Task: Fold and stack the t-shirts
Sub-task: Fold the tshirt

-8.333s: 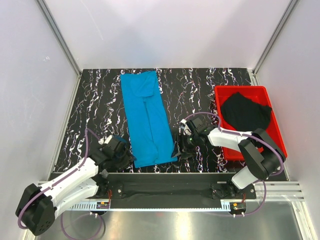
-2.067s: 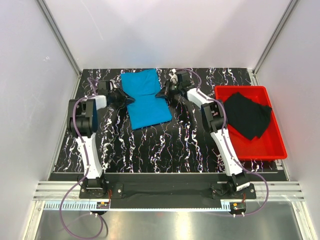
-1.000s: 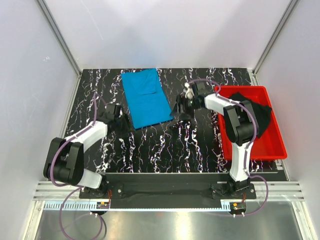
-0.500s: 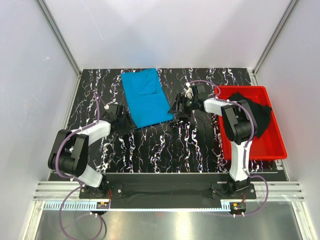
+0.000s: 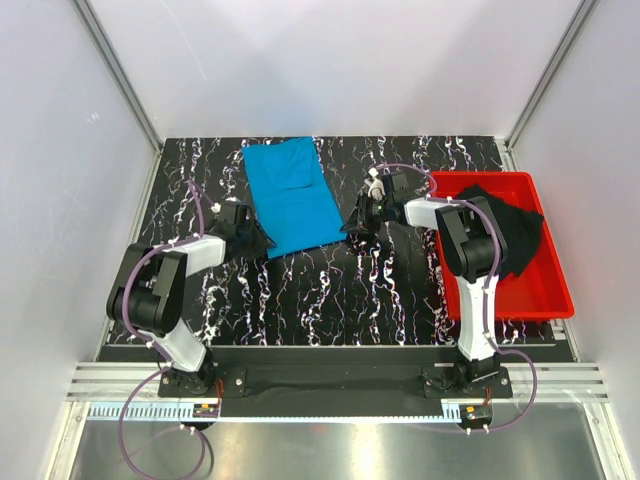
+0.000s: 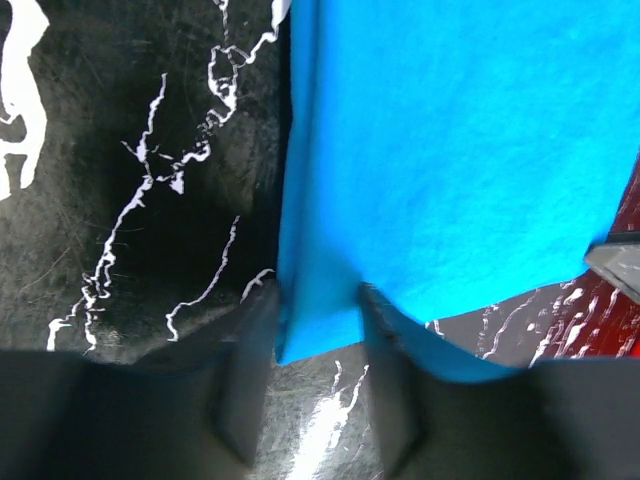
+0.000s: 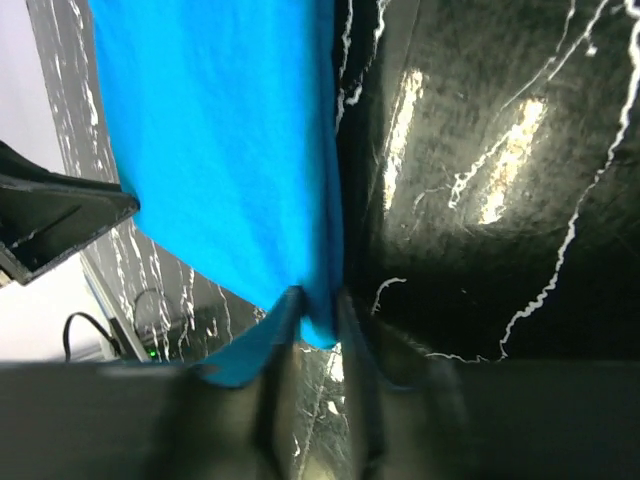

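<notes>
The sky-blue t-shirt (image 5: 295, 200) lies folded flat at the back middle of the table, filling the left wrist view (image 6: 450, 150) and the right wrist view (image 7: 220, 130). My left gripper (image 5: 258, 238) is at its near left corner, and in its own view (image 6: 318, 370) the jaws are still partly open around that corner. At the near right corner, my right gripper (image 5: 352, 222) is closing its narrow jaws (image 7: 318, 320) on the cloth. The black t-shirt (image 5: 505, 235) lies crumpled in the red tray (image 5: 555, 290), partly behind the right arm.
The red tray stands along the table's right side, close to the right arm's elbow. White walls and metal frame posts enclose the black marbled table (image 5: 330, 290) on three sides. Each wrist view shows the other gripper across the shirt.
Both grippers slid in to the blue shirt's near corners and are closing on them. The shirt itself has not shifted in the last second.
</notes>
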